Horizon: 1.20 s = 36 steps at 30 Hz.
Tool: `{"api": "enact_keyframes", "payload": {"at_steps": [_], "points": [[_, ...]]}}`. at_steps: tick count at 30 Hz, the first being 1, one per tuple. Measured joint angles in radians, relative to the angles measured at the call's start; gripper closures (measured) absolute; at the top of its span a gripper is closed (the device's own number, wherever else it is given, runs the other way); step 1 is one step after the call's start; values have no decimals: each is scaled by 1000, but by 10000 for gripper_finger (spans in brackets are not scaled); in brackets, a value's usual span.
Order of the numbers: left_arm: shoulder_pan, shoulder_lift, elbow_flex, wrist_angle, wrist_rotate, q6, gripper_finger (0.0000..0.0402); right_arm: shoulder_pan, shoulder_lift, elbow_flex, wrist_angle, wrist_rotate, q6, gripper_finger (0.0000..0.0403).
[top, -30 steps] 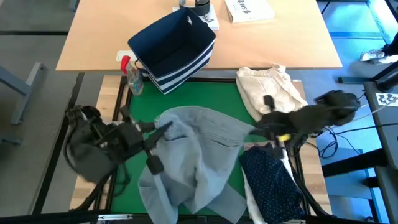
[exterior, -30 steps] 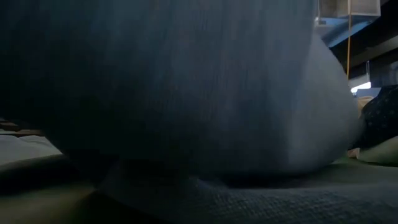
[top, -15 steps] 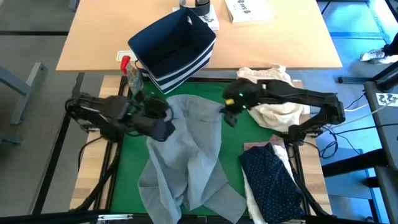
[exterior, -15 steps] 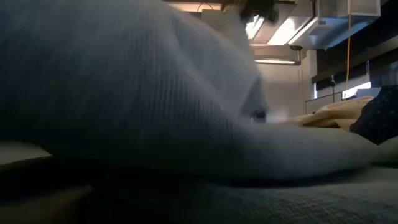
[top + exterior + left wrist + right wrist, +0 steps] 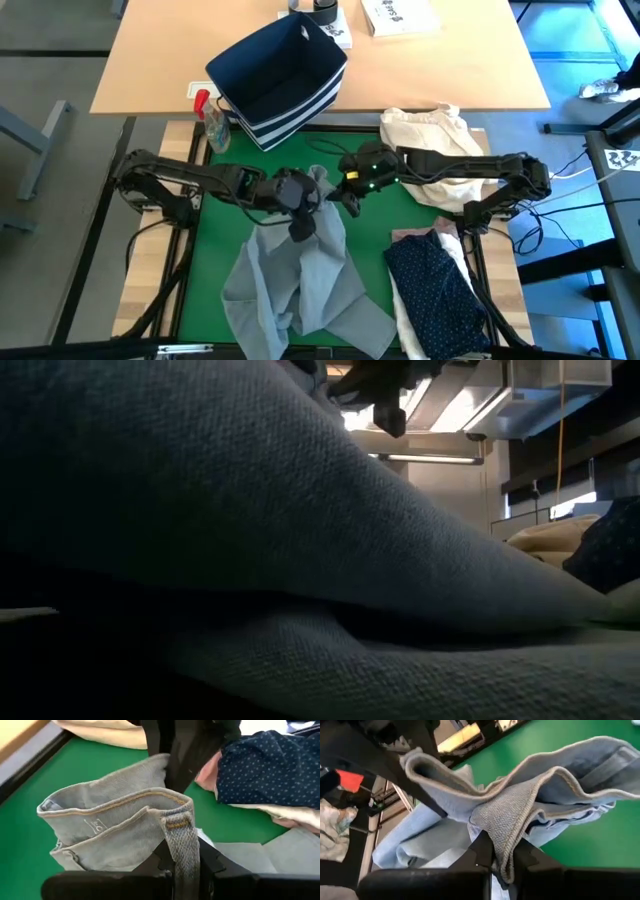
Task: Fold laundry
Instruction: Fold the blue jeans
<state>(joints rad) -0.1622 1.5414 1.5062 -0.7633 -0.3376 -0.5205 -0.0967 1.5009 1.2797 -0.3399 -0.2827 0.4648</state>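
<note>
The light grey jeans (image 5: 300,290) lie lengthwise on the green mat (image 5: 215,250), and their waist end is raised at mid-mat. My left gripper (image 5: 303,218) and my right gripper (image 5: 350,197) stand close together there, each shut on the waistband. The left wrist view shows the waistband (image 5: 115,810) bowed open, with my right gripper's dark fingers (image 5: 185,755) beyond it. In the low view the jeans (image 5: 250,520) fill nearly the whole picture. A navy dotted shirt (image 5: 435,295) lies on a white one at the near right. My left gripper pinches the jeans' waistband at a belt loop (image 5: 179,827) between its two fingers, slanting down from the table's left. The waist is lifted and the legs (image 5: 290,310) trail slack on the mat. My right gripper pinches a bunched fold of the waistband's hem (image 5: 501,822), several layers thick, slanting down from the table's right. The cloth hangs slack beside its fingers.
A navy striped bin (image 5: 280,80) stands at the mat's far edge on the wooden table, with a spray bottle (image 5: 213,122) to its left. A cream cloth bundle (image 5: 440,145) lies at the far right, under my right arm. A pink garment (image 5: 207,772) peeks out beside the dotted shirt.
Both grippers have come down and swung in from the mat's sides to its middle, still shut on the jeans. The waist, held spread wide before, has been drawn together. The jeans now lie narrower, while the legs stay near the front edge.
</note>
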Motion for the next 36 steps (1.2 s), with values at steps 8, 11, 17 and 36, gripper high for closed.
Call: {"api": "enact_keyframes", "payload": {"at_steps": [8,11,17,36], "points": [[18,0,-22,9,-44,-35,379,-2,9,0,9,6,-21,373],[25,3,-22,9,-46,-33,379,-3,9,0,46,-18,-21,344],[27,12,-22,7,-61,2,379,18,20,0,148,-38,-16,240],[46,13,-24,-29,-114,6,379,17,73,0,242,42,240,185]]}}
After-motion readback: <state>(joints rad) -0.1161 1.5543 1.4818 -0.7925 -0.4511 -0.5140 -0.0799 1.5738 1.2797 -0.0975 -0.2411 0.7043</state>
